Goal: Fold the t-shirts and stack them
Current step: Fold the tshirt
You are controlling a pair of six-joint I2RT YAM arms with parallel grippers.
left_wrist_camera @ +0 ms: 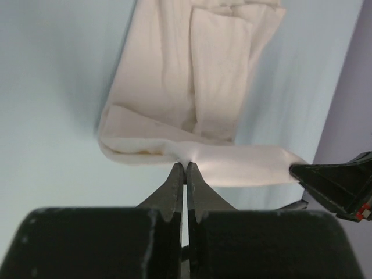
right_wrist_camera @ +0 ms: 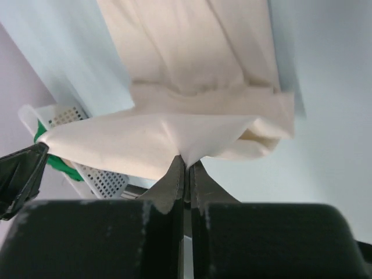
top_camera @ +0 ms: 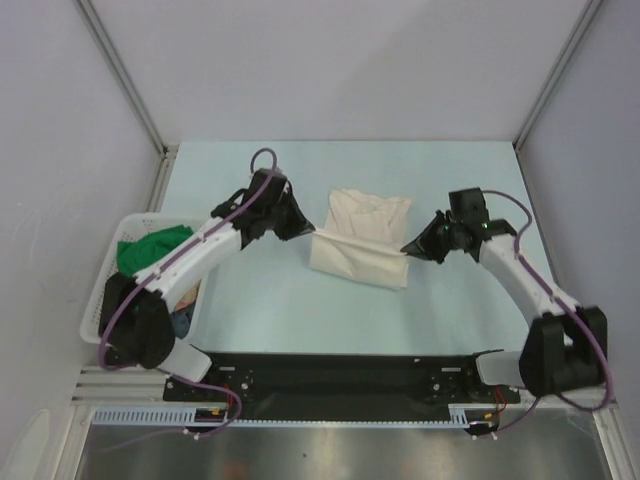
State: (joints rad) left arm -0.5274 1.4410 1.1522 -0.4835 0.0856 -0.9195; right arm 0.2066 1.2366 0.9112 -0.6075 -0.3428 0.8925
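A cream t-shirt (top_camera: 358,240) lies partly folded in the middle of the table, its near edge lifted and stretched between both grippers. My left gripper (top_camera: 305,228) is shut on the shirt's left corner; in the left wrist view the pinch (left_wrist_camera: 186,163) sits on the cream t-shirt (left_wrist_camera: 186,87). On the right corner my right gripper (top_camera: 408,247) is shut too, pinching (right_wrist_camera: 187,160) the cream t-shirt (right_wrist_camera: 192,70). A green t-shirt (top_camera: 150,248) lies in the basket, with dark blue cloth (top_camera: 181,322) below it.
A white lattice basket (top_camera: 108,280) stands at the table's left edge, under the left arm; it also shows in the right wrist view as the basket (right_wrist_camera: 102,177). Grey walls enclose the table on three sides.
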